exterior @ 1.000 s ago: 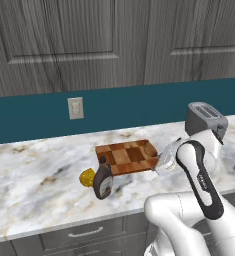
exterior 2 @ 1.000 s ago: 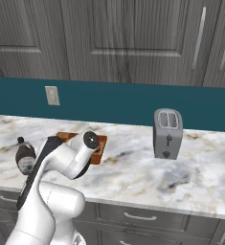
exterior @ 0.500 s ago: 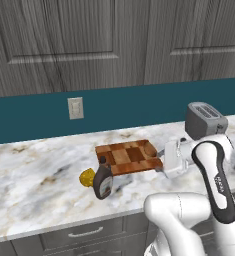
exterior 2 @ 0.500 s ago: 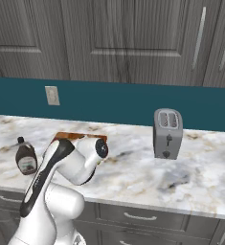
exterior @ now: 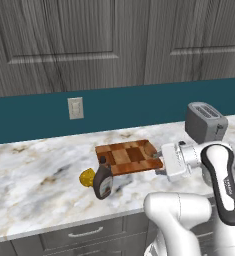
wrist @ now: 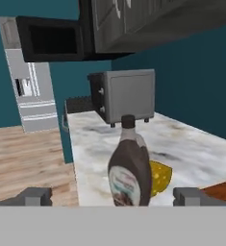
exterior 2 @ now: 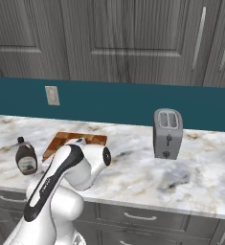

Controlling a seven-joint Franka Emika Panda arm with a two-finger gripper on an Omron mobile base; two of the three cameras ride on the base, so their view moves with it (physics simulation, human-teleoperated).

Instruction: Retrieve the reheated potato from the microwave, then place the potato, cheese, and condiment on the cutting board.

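I see a dark brown-grey condiment bottle [exterior: 103,182] with a black cap and pale label, and a bright yellow cheese wedge [exterior: 86,177]. The rectangular wooden cutting board [exterior: 129,155] is a patchwork of light and reddish-brown blocks. The table [exterior: 34,180] is white marble veined tan and grey, under a teal wall [exterior: 139,107] and grey woodgrain cabinets [exterior: 89,40]. I see a silver-grey toaster [exterior 2: 167,133].

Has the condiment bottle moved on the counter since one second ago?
No. In the left base view the condiment bottle stands in the same place, beside the cheese and just before the cutting board's corner.
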